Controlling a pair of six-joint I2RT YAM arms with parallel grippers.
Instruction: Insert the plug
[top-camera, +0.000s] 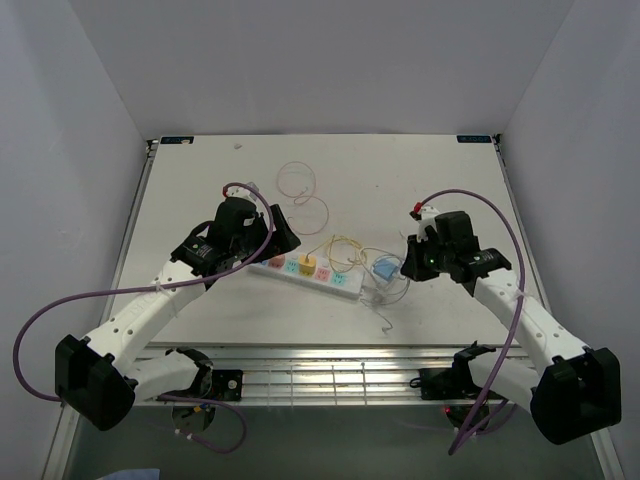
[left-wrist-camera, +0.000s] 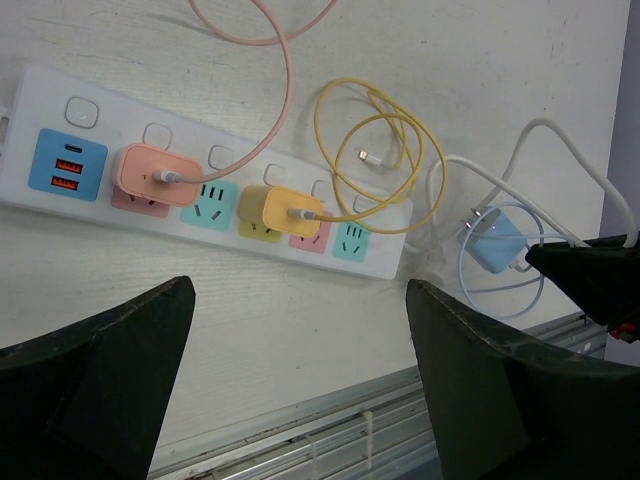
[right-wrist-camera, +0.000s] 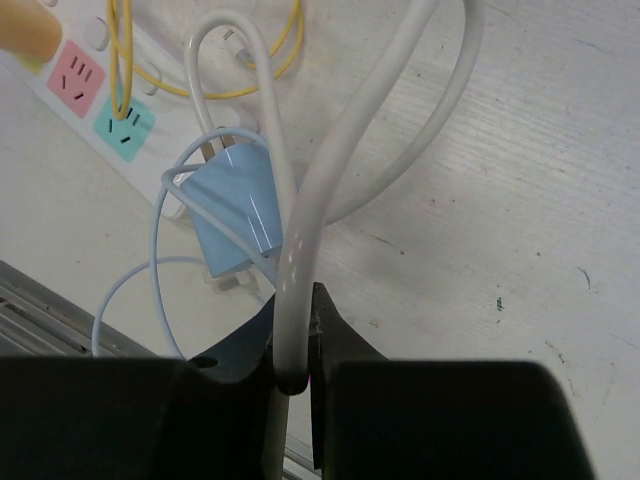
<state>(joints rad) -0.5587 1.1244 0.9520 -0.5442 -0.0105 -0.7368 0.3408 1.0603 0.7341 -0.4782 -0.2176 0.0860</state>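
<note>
A white power strip (top-camera: 300, 270) (left-wrist-camera: 110, 120) lies across the table's middle, with a pink plug (left-wrist-camera: 155, 175) and a yellow plug (left-wrist-camera: 280, 207) seated in it. A light-blue plug (top-camera: 385, 269) (left-wrist-camera: 495, 245) (right-wrist-camera: 235, 215) hangs in the air just past the strip's right end, its thin blue cable coiled around it. My right gripper (top-camera: 412, 262) (right-wrist-camera: 300, 310) is shut on a thick white cable (right-wrist-camera: 300, 240) right beside that plug. My left gripper (top-camera: 270, 240) (left-wrist-camera: 300, 283) hovers wide open over the strip's near side, holding nothing.
The yellow cable (left-wrist-camera: 375, 150) loops over the strip's right end near a teal socket (right-wrist-camera: 125, 125). Pink cable (top-camera: 305, 195) coils behind the strip. A slatted metal rail (top-camera: 330, 375) runs along the table's near edge. White walls close in on both sides and the back.
</note>
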